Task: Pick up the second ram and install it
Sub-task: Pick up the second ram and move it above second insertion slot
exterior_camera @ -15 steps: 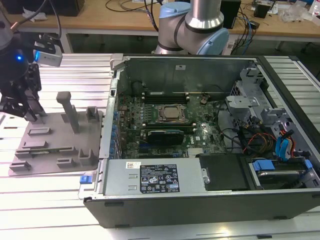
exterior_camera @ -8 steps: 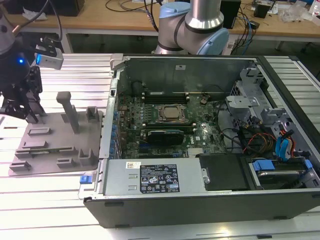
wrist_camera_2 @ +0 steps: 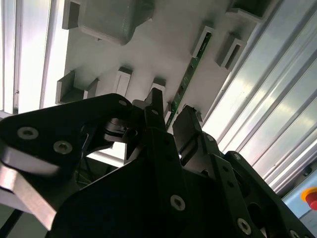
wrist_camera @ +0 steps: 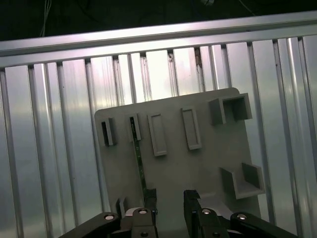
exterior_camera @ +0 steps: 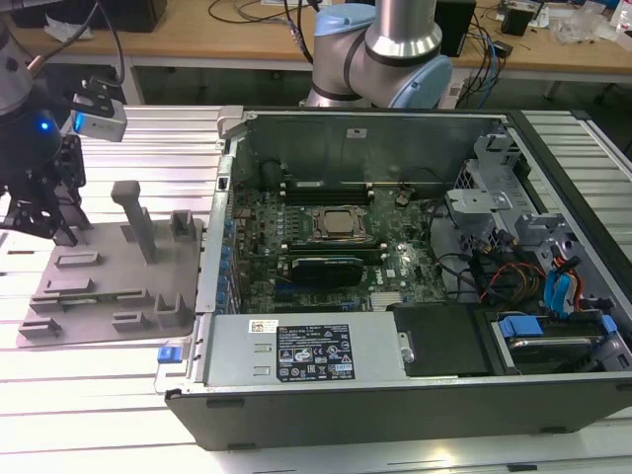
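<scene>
Gripper (exterior_camera: 41, 212) is hovering over the grey fixture tray (exterior_camera: 104, 278), which is sitting at 9 o'clock from the open computer case (exterior_camera: 395, 395) in the exterior view. Fingers (wrist_camera: 150, 197) are standing apart, released, gripping nothing. In the first wrist view the second ram (wrist_camera: 140, 158) is standing on edge in a tray slot, its near end right at one fingertip; can't tell if it's touching.

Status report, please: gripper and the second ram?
Gripper open, over grey fixture tray. Second ram on edge in tray, ungripped. Nothing in the way.
</scene>
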